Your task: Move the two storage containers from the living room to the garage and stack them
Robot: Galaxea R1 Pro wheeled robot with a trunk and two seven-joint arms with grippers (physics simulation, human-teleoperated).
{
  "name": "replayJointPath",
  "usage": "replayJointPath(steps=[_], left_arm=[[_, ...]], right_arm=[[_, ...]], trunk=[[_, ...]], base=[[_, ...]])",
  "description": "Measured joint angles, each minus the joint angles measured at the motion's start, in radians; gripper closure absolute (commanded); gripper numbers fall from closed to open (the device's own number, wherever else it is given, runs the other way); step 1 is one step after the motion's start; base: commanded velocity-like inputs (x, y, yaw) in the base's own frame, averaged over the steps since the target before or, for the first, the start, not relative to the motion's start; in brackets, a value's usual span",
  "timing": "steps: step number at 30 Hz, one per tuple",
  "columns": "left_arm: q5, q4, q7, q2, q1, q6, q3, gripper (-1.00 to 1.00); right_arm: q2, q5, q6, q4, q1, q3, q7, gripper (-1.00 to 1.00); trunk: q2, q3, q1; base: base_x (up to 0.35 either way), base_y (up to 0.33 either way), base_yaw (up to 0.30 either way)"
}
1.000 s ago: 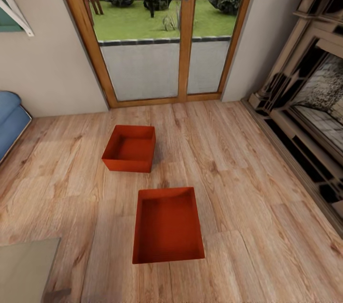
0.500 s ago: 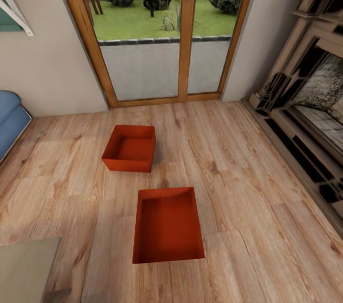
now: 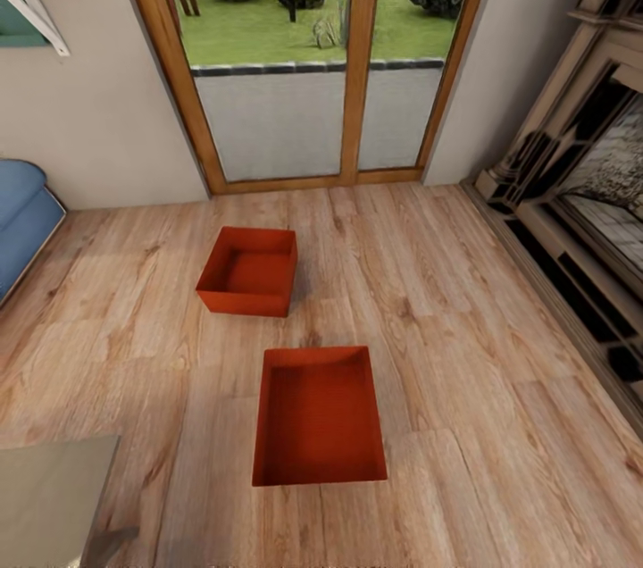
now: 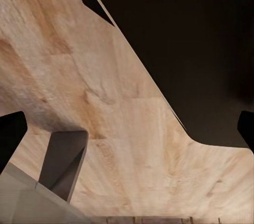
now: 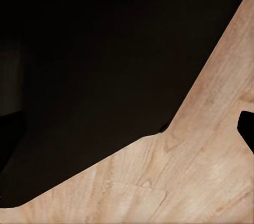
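Note:
Two orange-red open-topped storage containers lie on the light wood-plank floor of the living room in the head view. The nearer container (image 3: pixel 319 416) lies lengthwise in front of me. The farther container (image 3: pixel 248 271) sits a short gap beyond it, slightly to the left, before the glass doors. Both look empty. My left gripper (image 4: pixel 127 131) hangs over bare planks with its dark fingertips (image 4: pixel 11 133) wide apart, open and holding nothing. Beside my dark base, my right gripper (image 5: pixel 127 134) is likewise spread open over the planks.
Wood-framed glass doors (image 3: pixel 308 59) close the far wall. A blue sofa (image 3: pixel 22 220) stands at the left and a stone fireplace (image 3: pixel 580 220) runs along the right. A low glass-topped table (image 3: pixel 49 497) sits at the near left, its leg (image 4: pixel 63 163) close to my left gripper.
The head view has shifted slightly, so the whole scene sits a little differently in frame. The containers themselves have not moved on the floor.

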Motion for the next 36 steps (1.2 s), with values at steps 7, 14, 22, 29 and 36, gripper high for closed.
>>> replayJointPath(steps=[7, 14, 22, 29, 36], left_arm=[[0.000, 0.001, 0.000, 0.000, 0.000, 0.000, 0.000, -1.00], [0.000, 0.000, 0.000, 0.000, 0.000, 0.000, 0.000, -1.00], [0.000, 0.000, 0.000, 0.000, 0.000, 0.000, 0.000, -1.00], [0.000, 0.000, 0.000, 0.000, 0.000, 0.000, 0.000, -1.00], [0.000, 0.000, 0.000, 0.000, 0.000, 0.000, 0.000, -1.00]], right_arm=[[0.001, -0.001, -0.003, 0.000, 0.000, -0.003, 0.000, -1.00], [0.000, -0.003, -0.003, 0.000, 0.000, -0.007, -0.001, -1.00], [-0.001, -0.002, -0.003, 0.000, 0.000, -0.008, -0.001, -1.00], [-0.001, -0.002, -0.003, 0.000, 0.000, -0.008, -0.001, -1.00], [-0.002, -0.002, -0.003, 0.000, 0.000, -0.006, 0.001, -1.00]], trunk=[[0.000, -0.005, 0.000], [0.000, -0.005, 0.000], [0.000, -0.005, 0.000], [0.000, -0.005, 0.000], [0.000, -0.005, 0.000]], base=[[0.000, 0.000, 0.022], [0.000, 0.000, -0.109], [0.000, 0.000, -0.012], [0.000, 0.000, 0.000], [0.000, 0.000, 0.000]])
